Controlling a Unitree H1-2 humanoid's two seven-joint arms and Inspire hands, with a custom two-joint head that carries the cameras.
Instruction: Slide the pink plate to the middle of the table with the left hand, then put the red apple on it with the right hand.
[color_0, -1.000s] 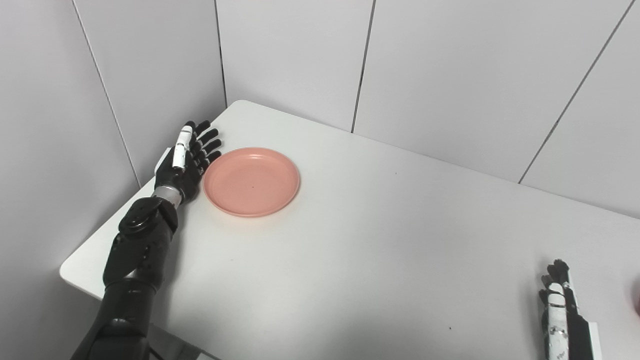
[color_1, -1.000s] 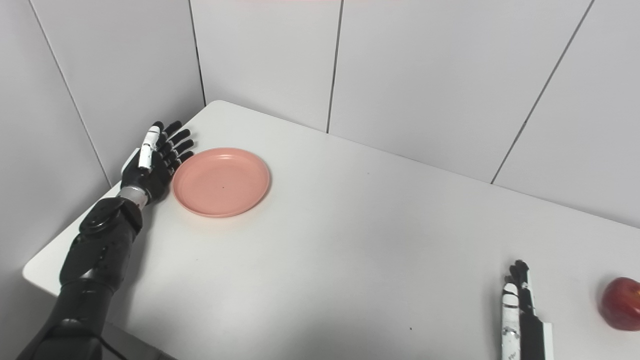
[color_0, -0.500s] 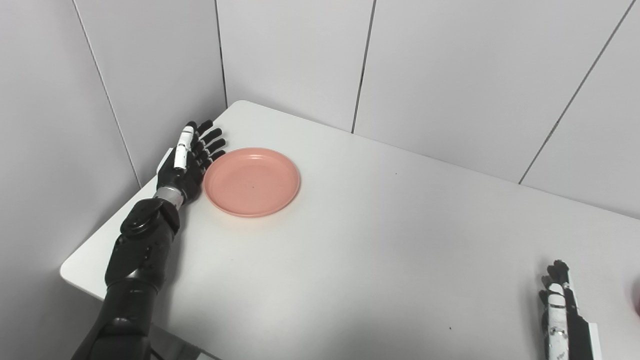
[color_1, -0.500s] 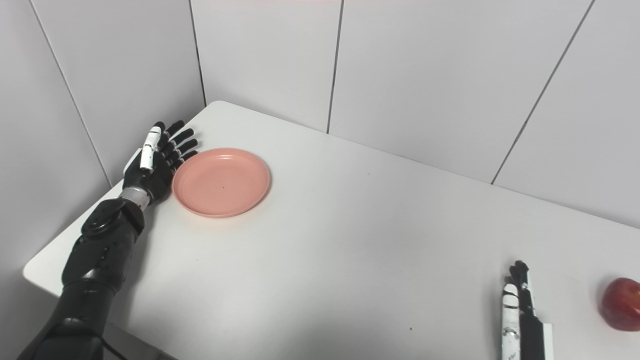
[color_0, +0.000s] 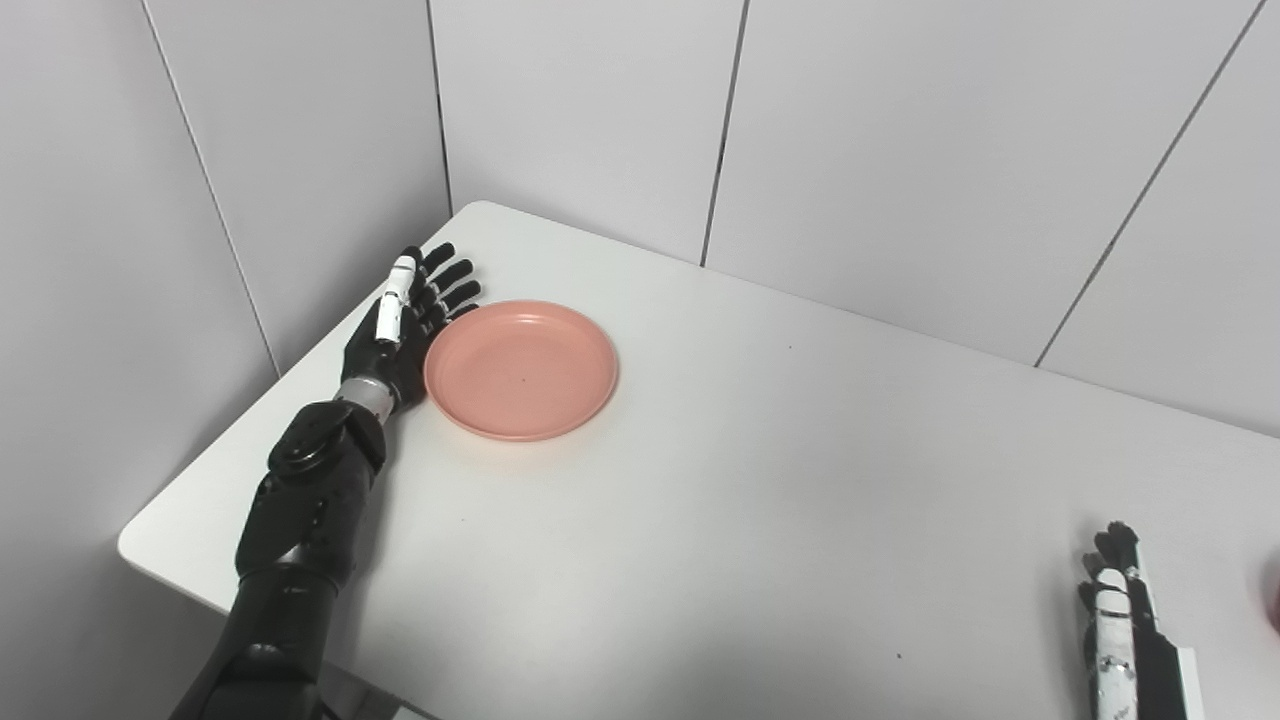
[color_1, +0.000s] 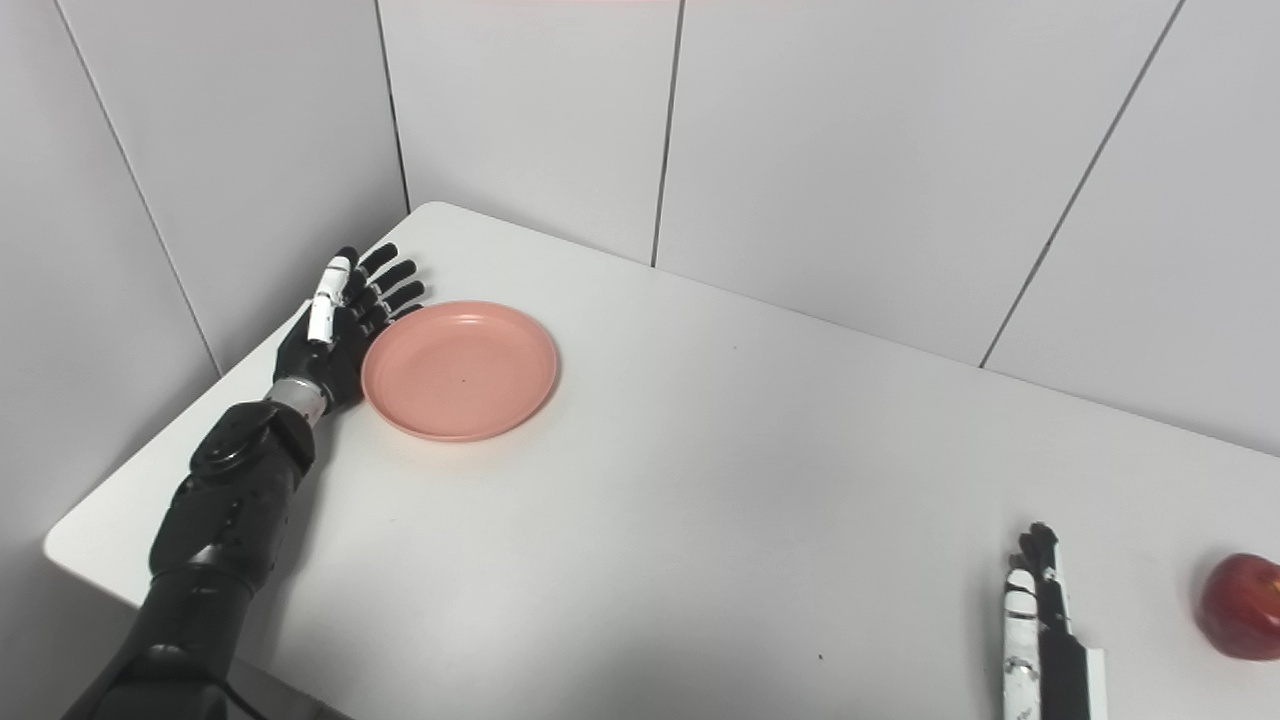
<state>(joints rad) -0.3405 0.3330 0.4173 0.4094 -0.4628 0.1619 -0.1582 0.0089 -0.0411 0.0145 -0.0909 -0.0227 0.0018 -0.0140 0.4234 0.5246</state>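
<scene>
The white surface sits in a corner of gray panel walls. The left robot hand, fingers spread, touches the pink plate near the far left corner. The right robot hand lies flat, fingers straight and together, near the red apple.

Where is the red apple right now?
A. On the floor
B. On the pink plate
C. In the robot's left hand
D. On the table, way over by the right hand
D. The red apple sits on the white table just beyond the right hand, far from the pink plate, which lies empty against the open left hand.
</scene>
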